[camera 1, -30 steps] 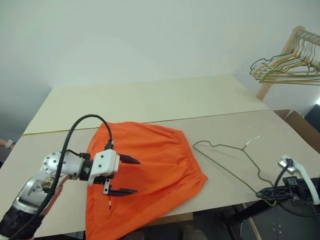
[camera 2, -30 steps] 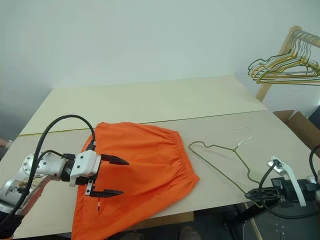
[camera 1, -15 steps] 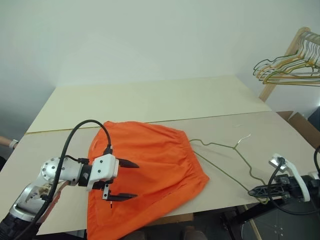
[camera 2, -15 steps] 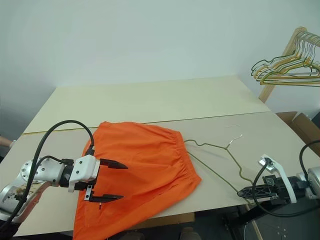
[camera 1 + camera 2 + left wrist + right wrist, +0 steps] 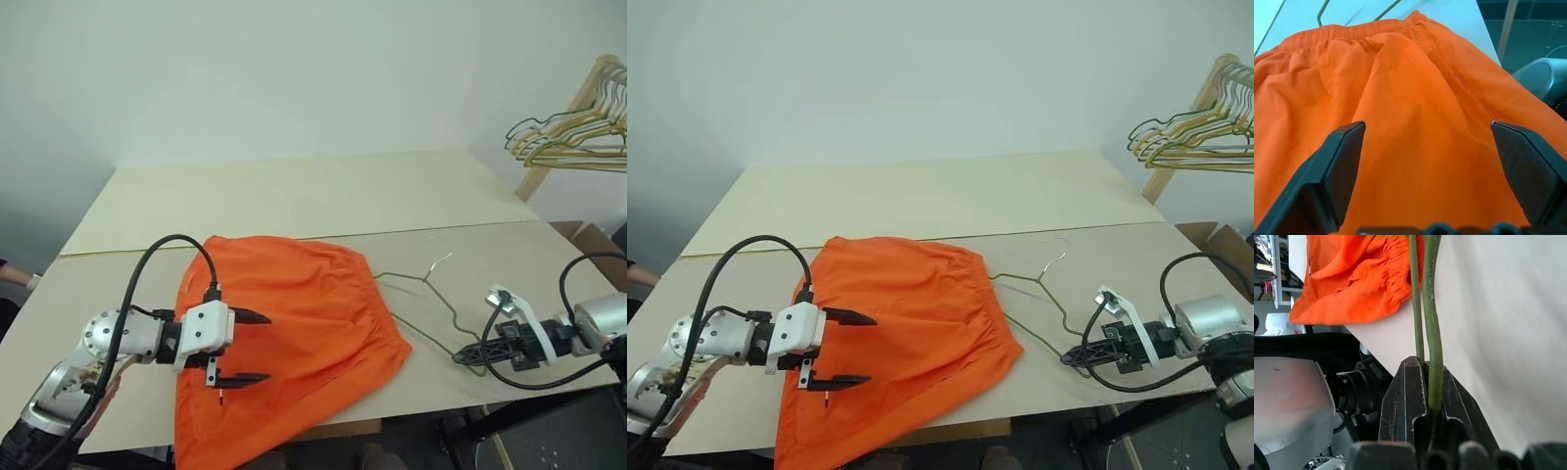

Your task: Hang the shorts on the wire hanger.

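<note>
The bright orange shorts (image 5: 304,313) lie flat on the table, waistband toward the right, one hem hanging over the front edge. My left gripper (image 5: 266,346) hovers open just above their left part, with only fabric (image 5: 1420,98) showing between its fingers (image 5: 1337,171). The thin green wire hanger (image 5: 421,294) lies on the table right of the shorts, its near end close to the waistband and its hook (image 5: 441,258) pointing away. My right gripper (image 5: 462,357) is shut on the hanger's lower corner, and the wire (image 5: 1431,308) runs out from between its closed jaws toward the shorts (image 5: 1356,274).
The pale table (image 5: 294,191) extends far behind the shorts. A wooden rack (image 5: 563,117) with bunched gold, green and dark hangers (image 5: 568,142) stands at the far right. A cardboard box (image 5: 593,240) sits beyond the table's right edge.
My right gripper has moved left and forward from near the table's front edge, dragging the hanger toward the shorts' waistband. The left gripper has stayed put, open.
</note>
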Controlling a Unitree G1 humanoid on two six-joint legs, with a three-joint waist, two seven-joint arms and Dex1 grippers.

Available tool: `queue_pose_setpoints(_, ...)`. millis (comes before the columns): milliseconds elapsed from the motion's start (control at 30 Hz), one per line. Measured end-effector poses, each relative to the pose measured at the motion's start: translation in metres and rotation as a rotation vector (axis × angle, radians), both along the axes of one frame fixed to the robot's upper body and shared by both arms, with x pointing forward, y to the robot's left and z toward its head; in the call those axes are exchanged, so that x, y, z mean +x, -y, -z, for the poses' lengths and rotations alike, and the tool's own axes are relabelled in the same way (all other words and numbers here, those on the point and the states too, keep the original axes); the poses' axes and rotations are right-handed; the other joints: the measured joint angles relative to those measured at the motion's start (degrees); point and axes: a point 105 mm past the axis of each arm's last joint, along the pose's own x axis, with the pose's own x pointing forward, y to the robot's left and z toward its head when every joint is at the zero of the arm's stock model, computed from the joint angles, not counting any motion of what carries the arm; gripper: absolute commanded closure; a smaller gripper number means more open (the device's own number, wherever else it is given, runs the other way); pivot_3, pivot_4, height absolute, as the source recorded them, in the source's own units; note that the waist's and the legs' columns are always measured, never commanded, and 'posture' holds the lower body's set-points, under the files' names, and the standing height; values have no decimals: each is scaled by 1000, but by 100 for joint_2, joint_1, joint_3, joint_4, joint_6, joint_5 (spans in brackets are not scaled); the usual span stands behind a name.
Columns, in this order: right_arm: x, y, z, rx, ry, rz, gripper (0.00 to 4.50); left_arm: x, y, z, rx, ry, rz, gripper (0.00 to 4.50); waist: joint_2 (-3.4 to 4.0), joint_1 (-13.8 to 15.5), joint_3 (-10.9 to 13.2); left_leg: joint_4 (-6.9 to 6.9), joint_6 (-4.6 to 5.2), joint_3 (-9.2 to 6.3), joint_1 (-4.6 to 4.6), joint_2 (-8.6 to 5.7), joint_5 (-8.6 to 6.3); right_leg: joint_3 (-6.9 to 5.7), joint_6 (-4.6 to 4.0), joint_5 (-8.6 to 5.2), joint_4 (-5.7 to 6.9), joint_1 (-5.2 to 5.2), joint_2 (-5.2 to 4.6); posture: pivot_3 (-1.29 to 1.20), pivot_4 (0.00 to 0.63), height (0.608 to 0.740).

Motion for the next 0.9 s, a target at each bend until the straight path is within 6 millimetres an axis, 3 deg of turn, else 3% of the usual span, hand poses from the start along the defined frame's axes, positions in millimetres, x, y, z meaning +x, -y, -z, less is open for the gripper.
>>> queue_pose_setpoints(133,3,-8,-3,35,1,-24,4500,-2,1,2,-8,-7,-10,43,1,46,0,0,0,0,0,-1,0,1,0,0,2,-2,0,74,0,740)
queue_pose_setpoints(267,22,-14,-13,65,37,7,4500,-2,0,3,-5,-1,-22,43,-2,38,-2,0,-2,1,5,2,1,1,-2,1,2,2,3,92,0,740)
queue_pose_setpoints(467,25,-30,8,65,-8,-42,4500,-3,-2,10,0,-11,-59,43,-2,133,-2,0,-1,-3,-11,-4,1,-1,-2,1,3,-15,-1,112,0,740)
queue_pose_setpoints(900,57,-38,7,86,94,30,4500,-3,-4,13,14,-1,-90,43,-1,189,-3,0,-5,-10,-7,-8,3,-7,-3,1,6,-11,0,116,0,740)
